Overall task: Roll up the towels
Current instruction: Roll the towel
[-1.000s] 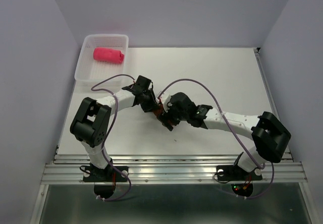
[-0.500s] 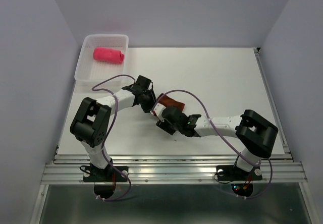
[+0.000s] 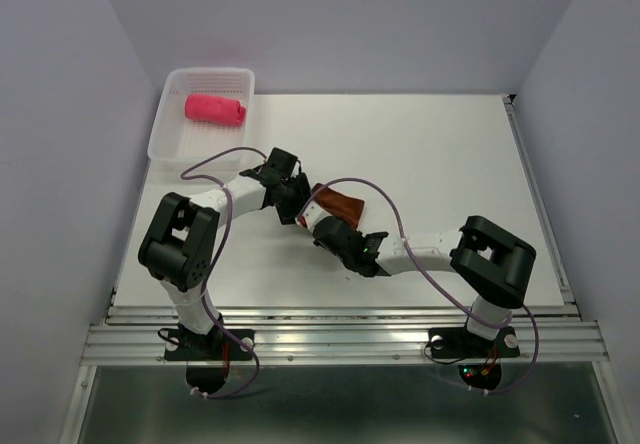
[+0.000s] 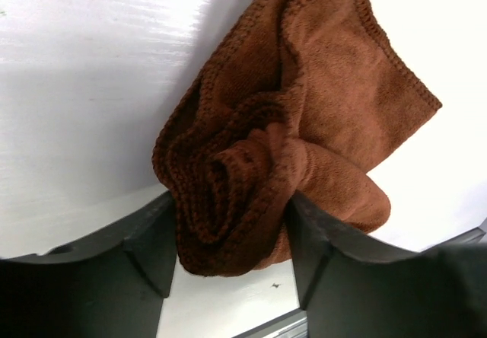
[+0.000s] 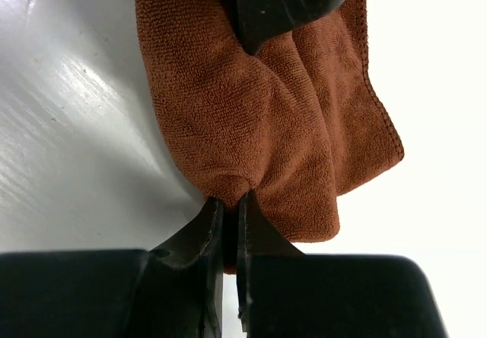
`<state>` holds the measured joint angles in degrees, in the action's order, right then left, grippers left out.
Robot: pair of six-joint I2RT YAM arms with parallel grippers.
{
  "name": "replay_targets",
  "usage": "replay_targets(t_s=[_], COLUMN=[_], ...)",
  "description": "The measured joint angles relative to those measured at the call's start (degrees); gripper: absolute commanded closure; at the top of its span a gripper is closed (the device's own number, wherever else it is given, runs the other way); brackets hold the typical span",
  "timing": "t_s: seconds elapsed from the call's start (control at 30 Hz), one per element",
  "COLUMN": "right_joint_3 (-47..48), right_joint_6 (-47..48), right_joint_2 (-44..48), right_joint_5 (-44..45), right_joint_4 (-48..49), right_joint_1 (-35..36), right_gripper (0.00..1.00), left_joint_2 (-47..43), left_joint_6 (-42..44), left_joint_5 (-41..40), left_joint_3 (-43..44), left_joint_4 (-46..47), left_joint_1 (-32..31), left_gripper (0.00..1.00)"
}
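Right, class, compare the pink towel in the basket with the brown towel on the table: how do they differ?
Place: the pink towel lies in the basket; the brown towel lies on the table.
Shape: the pink towel is a tidy roll; the brown towel is bunched, only partly rolled.
Contact: nothing touches the pink towel; the right gripper pinches the brown towel.
Both are cloth.

Basket (image 3: 165,124) sits at far-left corner of desk (image 3: 440,154), first towel (image 3: 215,109) inside it. Second towel (image 3: 338,205) lies on desk near centre, well apart from basket. Left end effector (image 3: 298,209) at its left, fingers (image 4: 144,239) either side of it. Right end effector (image 3: 322,226) in front, pinching its edge.
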<state>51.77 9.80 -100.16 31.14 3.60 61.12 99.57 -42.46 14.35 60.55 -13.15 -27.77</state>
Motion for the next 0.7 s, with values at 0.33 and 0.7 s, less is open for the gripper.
replay_targets(t_s=[0.33, 0.7], right_joint_3=[5.1, 8.0], right_joint_6=[-9.7, -18.9], right_joint_2=[3.0, 3.7], right_joint_5=[-17.8, -46.8], right_joint_4=[-11.3, -15.3], right_joint_1=[-2.2, -16.2], right_gripper=[0.99, 0.99], left_joint_2=[-2.7, -7.5], left_joint_6=[0.2, 1.4], left_joint_5=[-0.9, -3.4], left_joint_3=[0.0, 0.5], left_joint_4=[-3.6, -5.2], left_joint_1=[0.2, 2.7], left_gripper=[0.14, 0.09])
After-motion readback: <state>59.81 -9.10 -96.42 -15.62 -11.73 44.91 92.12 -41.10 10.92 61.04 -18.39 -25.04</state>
